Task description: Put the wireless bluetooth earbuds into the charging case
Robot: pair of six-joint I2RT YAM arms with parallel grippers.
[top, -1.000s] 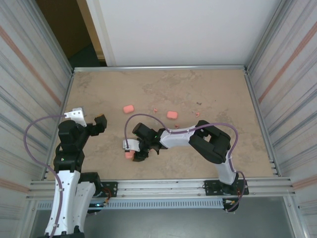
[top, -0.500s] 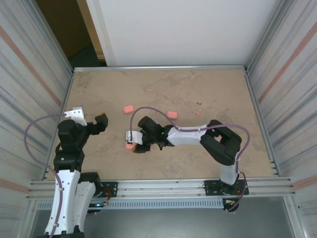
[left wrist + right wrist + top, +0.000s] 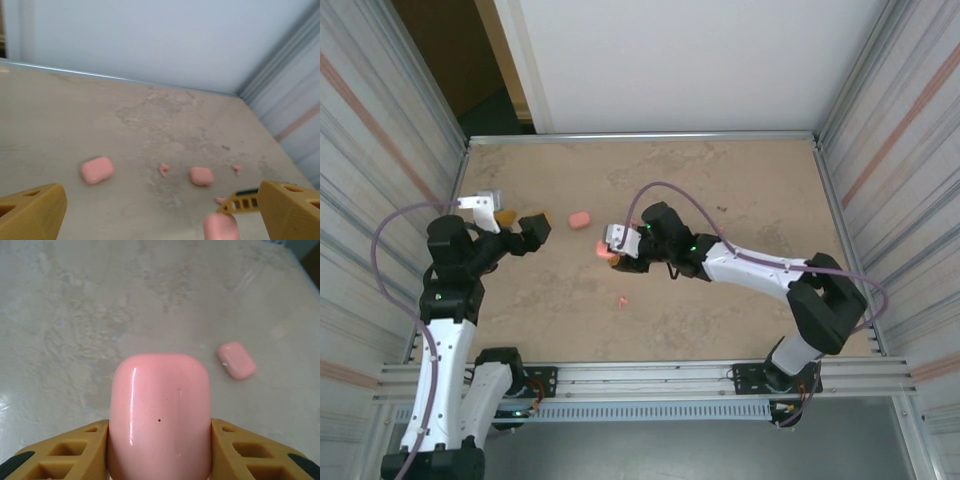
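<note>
Clamping charging case [image 3: 159,410] in right gripper [image 3: 610,250]; left gripper [image 3: 515,218] spread wide, empty; risking slip of the glossy shell.

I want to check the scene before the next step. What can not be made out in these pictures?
1. Top view: the right arm hides one loose case.
2. Right wrist view: the bottom edge cuts off the held case, so its lower end is unseen.
3. Left wrist view: the earbuds are tiny and blurred; their orientation is unclear.
</note>
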